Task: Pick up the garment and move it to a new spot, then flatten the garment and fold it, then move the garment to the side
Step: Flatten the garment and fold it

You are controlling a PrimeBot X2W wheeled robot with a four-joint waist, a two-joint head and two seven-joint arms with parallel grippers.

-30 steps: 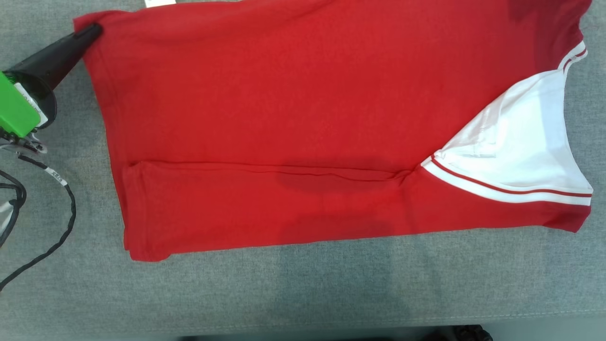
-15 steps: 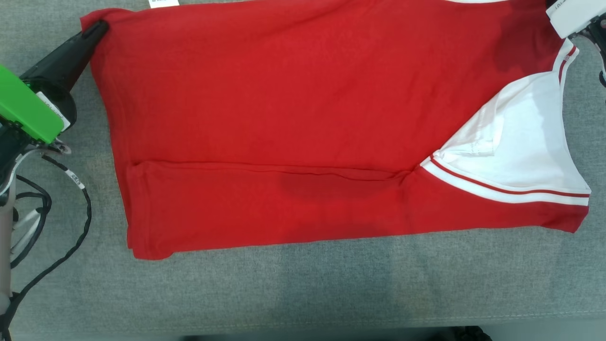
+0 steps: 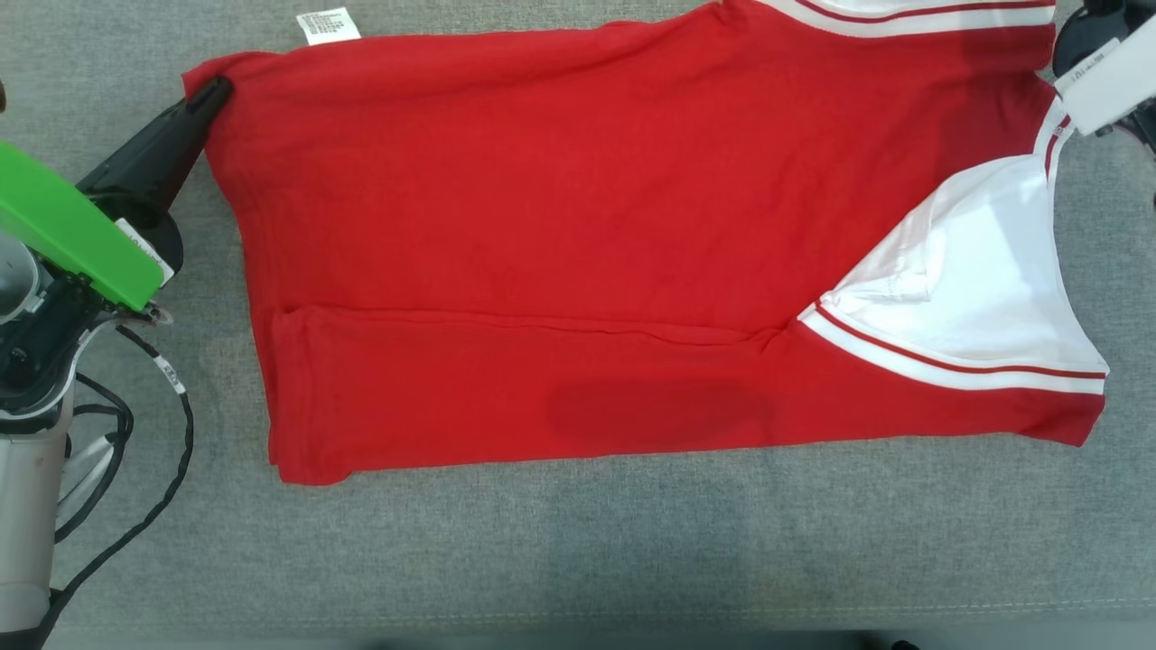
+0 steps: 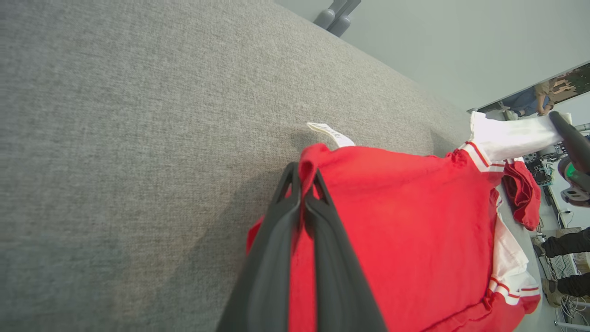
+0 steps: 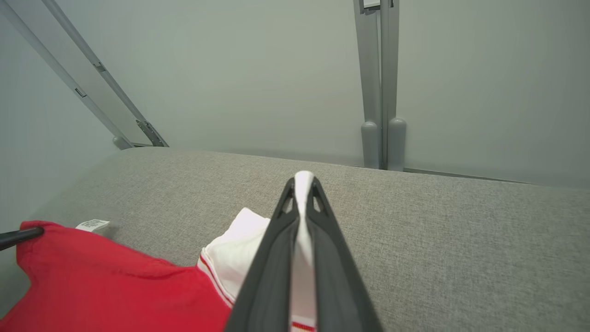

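The red garment (image 3: 578,226) lies spread on the grey cloth-covered counter (image 3: 578,560), its long side going from left to right. It has a folded band along its near edge and a white part with striped trim at the right. The left claw (image 3: 209,95) is closed tight on the far left corner of the garment. The right claw (image 5: 304,184) is closed also, with white cloth of the garment pinched between its fingers at the far right end. A small white label (image 3: 328,25) sticks out from the far edge, near the left corner.

Far edge of garment (image 3: 578,208) nearer; perhaps lifted
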